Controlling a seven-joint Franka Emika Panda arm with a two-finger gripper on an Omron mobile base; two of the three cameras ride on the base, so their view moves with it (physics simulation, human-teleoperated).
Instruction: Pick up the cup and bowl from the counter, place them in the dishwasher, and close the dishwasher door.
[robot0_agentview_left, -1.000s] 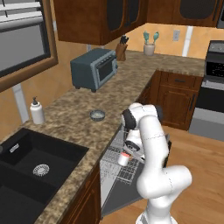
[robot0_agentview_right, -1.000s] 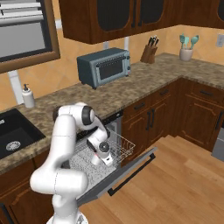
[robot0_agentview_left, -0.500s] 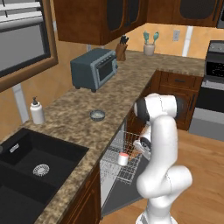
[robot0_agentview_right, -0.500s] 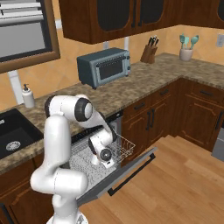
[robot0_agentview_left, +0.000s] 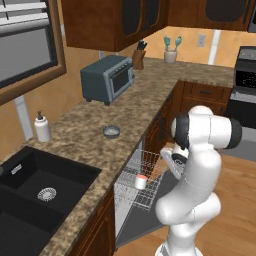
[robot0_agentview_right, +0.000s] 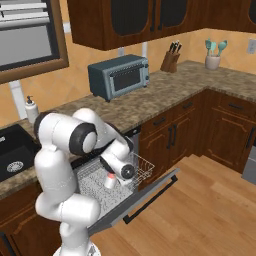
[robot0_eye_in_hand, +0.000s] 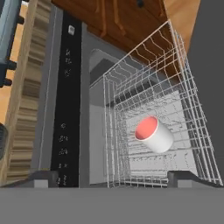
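Note:
The white cup (robot0_eye_in_hand: 153, 133) with its reddish inside lies tilted in the white wire rack (robot0_eye_in_hand: 175, 96) of the dishwasher (robot0_agentview_left: 131, 197); it also shows as the cup (robot0_agentview_left: 141, 182) and the cup (robot0_agentview_right: 110, 181). My gripper (robot0_eye_in_hand: 116, 178) hangs open above the rack, apart from the cup, with nothing between its fingers (robot0_eye_in_hand: 187, 177). The grey-blue bowl (robot0_agentview_left: 111, 131) sits on the granite counter (robot0_agentview_left: 85, 125), to the left of the rack. The dishwasher door (robot0_agentview_right: 152, 189) is only partly open, its black bar handle (robot0_agentview_right: 150, 201) facing the floor side.
A toaster oven (robot0_agentview_left: 107, 79) stands at the back of the counter, a soap bottle (robot0_agentview_left: 42, 128) beside the black sink (robot0_agentview_left: 37, 192). A knife block (robot0_agentview_left: 138, 59) and utensil jar (robot0_agentview_left: 170, 50) sit in the far corner. Wooden floor (robot0_agentview_right: 210, 210) lies right of the door.
My hand has drawn up and away from the cup, which stays in the rack. The arm's upper links have swung over to the right. The bowl has not moved.

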